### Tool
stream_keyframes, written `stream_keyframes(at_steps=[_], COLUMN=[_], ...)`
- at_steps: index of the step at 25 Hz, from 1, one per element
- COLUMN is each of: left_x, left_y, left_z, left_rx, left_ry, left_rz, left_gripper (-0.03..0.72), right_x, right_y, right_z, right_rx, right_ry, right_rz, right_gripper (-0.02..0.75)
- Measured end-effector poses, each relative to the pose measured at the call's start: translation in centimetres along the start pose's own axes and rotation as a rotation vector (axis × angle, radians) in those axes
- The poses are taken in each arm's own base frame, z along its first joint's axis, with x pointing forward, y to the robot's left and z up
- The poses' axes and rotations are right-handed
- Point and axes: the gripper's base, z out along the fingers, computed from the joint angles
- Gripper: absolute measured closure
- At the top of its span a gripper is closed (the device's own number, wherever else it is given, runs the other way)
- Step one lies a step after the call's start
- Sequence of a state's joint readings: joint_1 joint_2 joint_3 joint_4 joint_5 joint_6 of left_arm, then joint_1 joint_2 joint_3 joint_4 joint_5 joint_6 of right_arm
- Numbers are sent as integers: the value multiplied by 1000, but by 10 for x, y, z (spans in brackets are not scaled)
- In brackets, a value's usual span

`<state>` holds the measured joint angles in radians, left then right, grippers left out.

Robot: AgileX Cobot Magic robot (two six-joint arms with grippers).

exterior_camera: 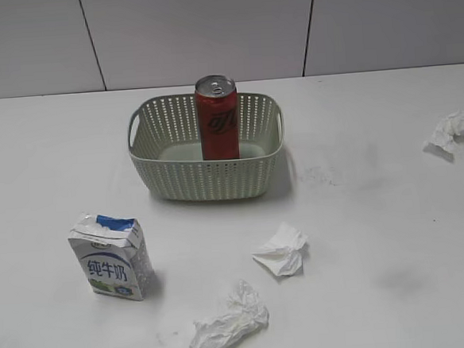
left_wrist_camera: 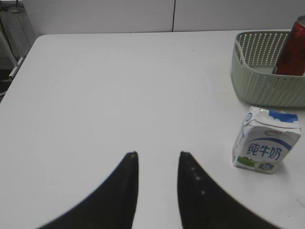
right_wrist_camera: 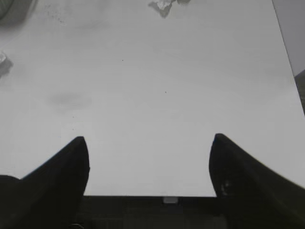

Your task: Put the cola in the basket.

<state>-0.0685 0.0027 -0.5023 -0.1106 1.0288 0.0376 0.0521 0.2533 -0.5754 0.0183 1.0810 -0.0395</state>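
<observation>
The red cola can (exterior_camera: 218,119) stands upright inside the pale green basket (exterior_camera: 209,183) at the middle back of the table. In the left wrist view the can (left_wrist_camera: 291,50) and the basket (left_wrist_camera: 267,83) sit at the far right. My left gripper (left_wrist_camera: 157,153) is open and empty over bare table, well to the left of the basket. My right gripper (right_wrist_camera: 149,138) is wide open and empty over bare table. Neither gripper shows in the exterior view.
A white-and-blue milk carton (exterior_camera: 110,258) stands front left, also in the left wrist view (left_wrist_camera: 266,140). Crumpled tissues lie at front centre (exterior_camera: 229,321), centre (exterior_camera: 283,250) and far right (exterior_camera: 448,131). One tissue (right_wrist_camera: 162,5) shows at the top of the right wrist view.
</observation>
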Motion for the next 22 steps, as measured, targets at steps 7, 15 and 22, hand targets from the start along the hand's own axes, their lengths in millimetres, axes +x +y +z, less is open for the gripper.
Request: stream_keyframes(at_steps=[7,15,22], left_x=[0,0,0], left_y=[0,0,0], left_z=[0,0,0], left_rx=[0,0,0], left_ry=[0,0,0], left_rz=[0,0,0], left_gripper=[461,461,459], right_x=[25,35,34], right_y=[1,2,1], right_z=[-14,-25,-18], right_rx=[2,5,5], right_ry=[-83,-178,-214], right_rz=[-3,-3,16], right_gripper=[145,146,146])
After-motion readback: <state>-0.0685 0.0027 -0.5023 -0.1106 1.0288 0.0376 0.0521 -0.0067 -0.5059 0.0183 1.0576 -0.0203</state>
